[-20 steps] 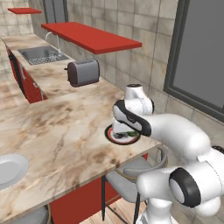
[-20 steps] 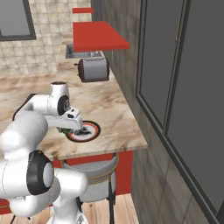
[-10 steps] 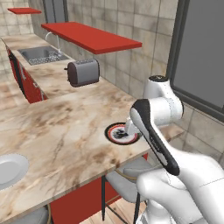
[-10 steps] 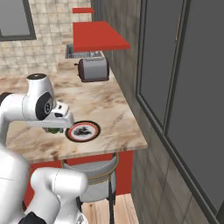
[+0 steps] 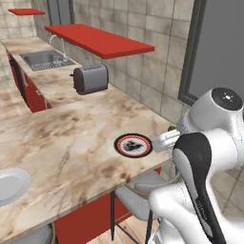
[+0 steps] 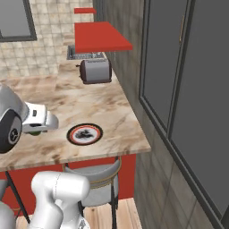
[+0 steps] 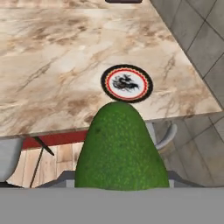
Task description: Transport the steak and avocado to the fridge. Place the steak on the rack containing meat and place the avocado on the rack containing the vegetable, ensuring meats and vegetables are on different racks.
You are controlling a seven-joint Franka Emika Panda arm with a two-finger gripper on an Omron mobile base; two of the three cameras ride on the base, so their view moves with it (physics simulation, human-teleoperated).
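Green avocado (image 7: 121, 148) sits clamped in the closed gripper (image 7: 120, 186), filling the hand view above the counter (image 7: 52, 65) and an empty plate (image 7: 127, 83). The right base view adds a toaster (image 6: 95, 71), dark doors (image 6: 188, 76) and a stool (image 6: 96, 176).

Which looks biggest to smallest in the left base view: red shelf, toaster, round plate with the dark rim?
1. red shelf, the widest by far.
2. toaster and round plate with the dark rim: about alike in spread. The plate is nearer the camera, so I won't rank them.
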